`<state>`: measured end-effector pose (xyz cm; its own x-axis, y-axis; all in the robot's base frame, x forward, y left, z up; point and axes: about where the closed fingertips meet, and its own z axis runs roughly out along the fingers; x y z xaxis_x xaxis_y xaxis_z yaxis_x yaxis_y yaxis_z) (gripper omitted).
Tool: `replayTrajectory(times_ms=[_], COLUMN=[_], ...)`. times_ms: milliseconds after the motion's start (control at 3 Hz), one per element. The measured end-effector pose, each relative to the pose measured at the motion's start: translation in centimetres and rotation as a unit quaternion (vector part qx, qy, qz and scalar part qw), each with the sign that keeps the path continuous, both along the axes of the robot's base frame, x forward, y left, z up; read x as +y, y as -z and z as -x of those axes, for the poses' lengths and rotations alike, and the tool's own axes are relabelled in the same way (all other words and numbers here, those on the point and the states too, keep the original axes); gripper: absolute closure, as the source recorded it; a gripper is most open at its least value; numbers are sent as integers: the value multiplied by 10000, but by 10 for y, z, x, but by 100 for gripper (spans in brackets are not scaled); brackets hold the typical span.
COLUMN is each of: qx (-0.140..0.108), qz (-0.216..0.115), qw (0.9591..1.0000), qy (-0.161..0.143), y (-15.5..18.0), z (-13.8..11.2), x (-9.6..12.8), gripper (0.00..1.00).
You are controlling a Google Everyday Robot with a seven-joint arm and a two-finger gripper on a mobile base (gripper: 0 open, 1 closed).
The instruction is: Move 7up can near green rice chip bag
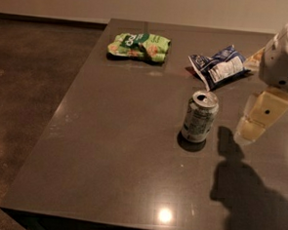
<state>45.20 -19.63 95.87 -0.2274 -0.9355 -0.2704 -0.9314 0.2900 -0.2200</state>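
While I watch the camera view, the 7up can stands upright on the dark desk, a little to the right of the middle. Its silver top faces up and the opening is visible. It throws a small dark shadow on the desk at its base. Nothing touches the can.

At the far side of the desk lies the green rice chip bag, flat and crinkled, close to the back edge and to the left of the can. The can and this bag are well apart, with bare desk surface between them. A blue-and-white snack bag lies also at the far side, to the right of the green one. It is nearer to the can, just behind it, but does not touch it.

I see the gripper at the right of the picture, hanging from the white arm housing. It points down toward the desk and sits beside the can on its right, near but clearly apart from it. The jaws are released. They hold nothing that I can see. The arm's shadow falls on the near right part of the desk. One bright light spot reflects near the front edge. To the left of the desk is a dark, shiny floor.
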Motion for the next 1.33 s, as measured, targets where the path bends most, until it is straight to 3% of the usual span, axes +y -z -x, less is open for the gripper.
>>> replayTrajectory(times_ms=[1000,1333], qx=[66,134], qz=[-834,-939], qw=[9963,9951], qy=[-190,-282], y=[45,54], z=[-37,-44], x=[59,71], gripper=[0,16])
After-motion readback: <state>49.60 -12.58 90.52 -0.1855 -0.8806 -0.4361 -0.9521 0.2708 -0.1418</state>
